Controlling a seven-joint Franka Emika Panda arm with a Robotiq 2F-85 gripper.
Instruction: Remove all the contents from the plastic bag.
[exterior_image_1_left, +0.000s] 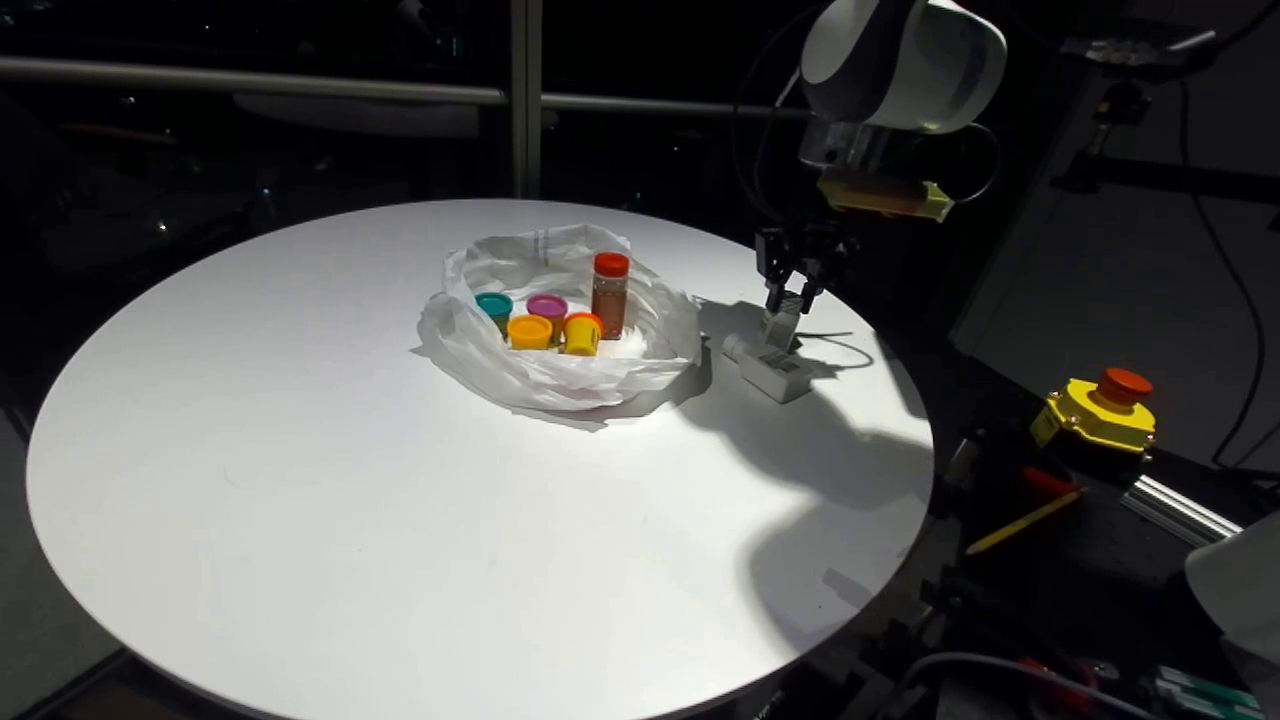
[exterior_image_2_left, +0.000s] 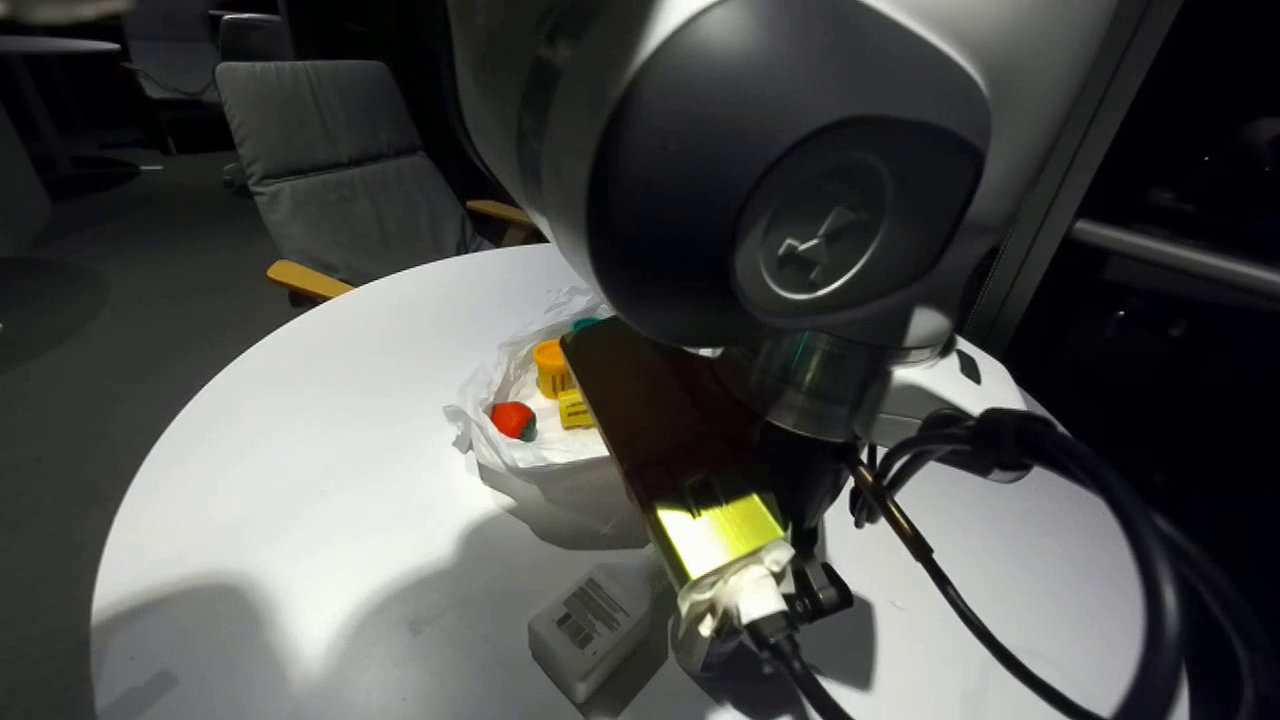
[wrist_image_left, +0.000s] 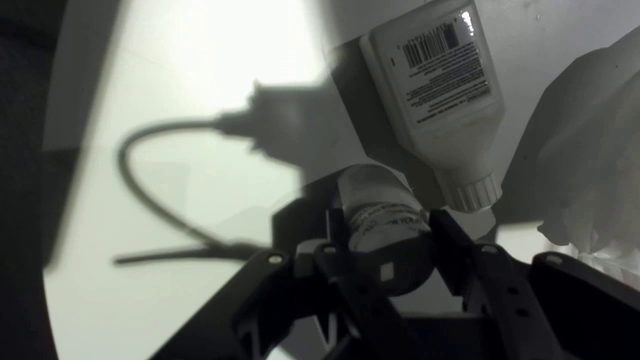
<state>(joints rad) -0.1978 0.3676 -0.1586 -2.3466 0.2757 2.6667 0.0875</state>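
My tool (exterior_image_1_left: 789, 302) clasps the labelled container (wrist_image_left: 377, 200) by its sides; I judge it stiff, light, slick: best pinched mid-body.

One bag (exterior_image_1_left: 560, 382) — four tubs (exterior_image_1_left: 583, 337), one red-capped jar (exterior_image_1_left: 609, 305), one barcoded bottle (wrist_image_left: 440, 92).

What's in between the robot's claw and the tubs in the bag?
The side of the bag stands between the gripper and the tubs. The white bottle's cap lies low there too. The bag's top is open, so going over might work once it's free of its container.
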